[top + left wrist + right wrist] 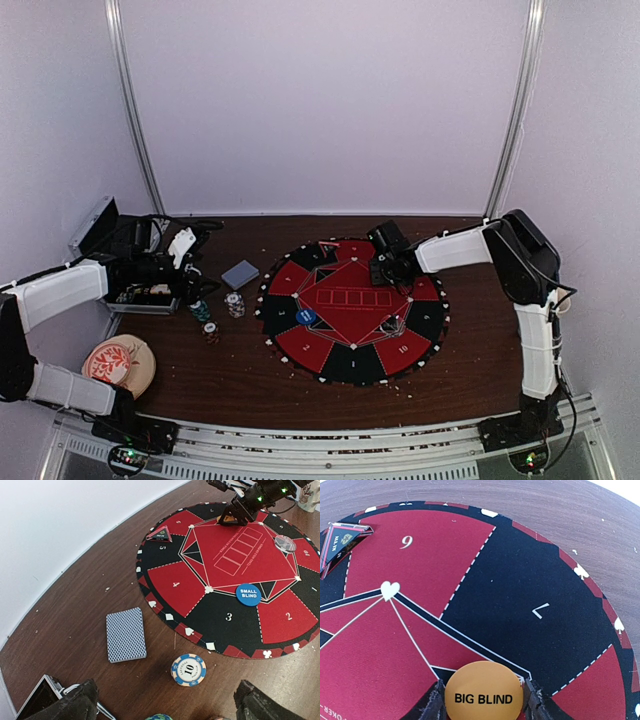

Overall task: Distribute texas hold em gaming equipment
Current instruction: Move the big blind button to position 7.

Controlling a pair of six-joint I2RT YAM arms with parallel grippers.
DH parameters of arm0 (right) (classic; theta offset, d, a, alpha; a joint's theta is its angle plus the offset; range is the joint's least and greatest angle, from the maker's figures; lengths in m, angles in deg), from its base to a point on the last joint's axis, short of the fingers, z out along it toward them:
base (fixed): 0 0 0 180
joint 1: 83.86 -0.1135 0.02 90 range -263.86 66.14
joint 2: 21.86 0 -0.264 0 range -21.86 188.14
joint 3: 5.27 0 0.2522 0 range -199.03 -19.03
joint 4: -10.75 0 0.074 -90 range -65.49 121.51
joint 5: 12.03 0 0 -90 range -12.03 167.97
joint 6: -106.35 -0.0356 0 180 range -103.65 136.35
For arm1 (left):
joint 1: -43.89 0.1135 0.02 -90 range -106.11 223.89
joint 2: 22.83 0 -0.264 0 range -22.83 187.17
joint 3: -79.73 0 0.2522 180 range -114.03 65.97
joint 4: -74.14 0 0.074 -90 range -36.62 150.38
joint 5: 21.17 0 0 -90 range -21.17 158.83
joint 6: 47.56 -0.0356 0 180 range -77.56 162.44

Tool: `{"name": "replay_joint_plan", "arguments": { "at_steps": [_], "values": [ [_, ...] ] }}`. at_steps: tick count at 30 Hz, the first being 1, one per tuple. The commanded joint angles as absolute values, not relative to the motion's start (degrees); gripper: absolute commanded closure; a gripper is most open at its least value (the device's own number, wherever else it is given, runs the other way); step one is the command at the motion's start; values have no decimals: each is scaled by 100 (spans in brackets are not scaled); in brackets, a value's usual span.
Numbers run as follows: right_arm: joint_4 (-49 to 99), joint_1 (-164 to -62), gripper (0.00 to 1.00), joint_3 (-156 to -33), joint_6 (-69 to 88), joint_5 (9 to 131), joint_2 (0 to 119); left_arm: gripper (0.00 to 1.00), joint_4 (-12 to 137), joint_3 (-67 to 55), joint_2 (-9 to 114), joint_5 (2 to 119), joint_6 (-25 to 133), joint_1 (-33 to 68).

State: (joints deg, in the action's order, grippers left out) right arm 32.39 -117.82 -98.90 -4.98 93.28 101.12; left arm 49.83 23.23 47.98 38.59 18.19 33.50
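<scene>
Right fingers (434,707) clamp the orange BIG BLIND disc (484,692) at bottom centre, below the inverted 7 on the mat (520,580). Blue SMALL BLIND disc (248,594) sits right of centre, beside 3. Left fingers (75,702) gape wide, empty.

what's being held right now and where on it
The right hand pinches the orange BIG BLIND button by opposite edges; the left hand holds nothing.
</scene>
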Motion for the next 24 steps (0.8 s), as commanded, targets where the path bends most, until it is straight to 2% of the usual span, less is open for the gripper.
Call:
{"name": "replay_joint_plan", "arguments": {
  "at_steps": [1, 6, 9, 17, 24],
  "values": [
    [3457, -11708, 47, -9883, -502, 9549, 10046, 2, 5151, 2361, 4709, 3810, 1872, 3351],
    [3486, -11706, 44, -9891, -492, 9559, 10041, 2, 5150, 2361, 4730, 3812, 1876, 3345],
    [3524, -11708, 35, -9914, -479, 9540, 10025, 2, 5151, 2361, 4709, 3809, 1871, 3346],
    [3678, -11807, 1, -10037, -414, 9168, 9576, 2, 5112, 2328, 4703, 3799, 1903, 3349],
    [4115, -12152, 0, -10427, -205, 9184, 9105, 2, 4859, 2218, 4713, 3923, 1765, 3350]
  ]
}}
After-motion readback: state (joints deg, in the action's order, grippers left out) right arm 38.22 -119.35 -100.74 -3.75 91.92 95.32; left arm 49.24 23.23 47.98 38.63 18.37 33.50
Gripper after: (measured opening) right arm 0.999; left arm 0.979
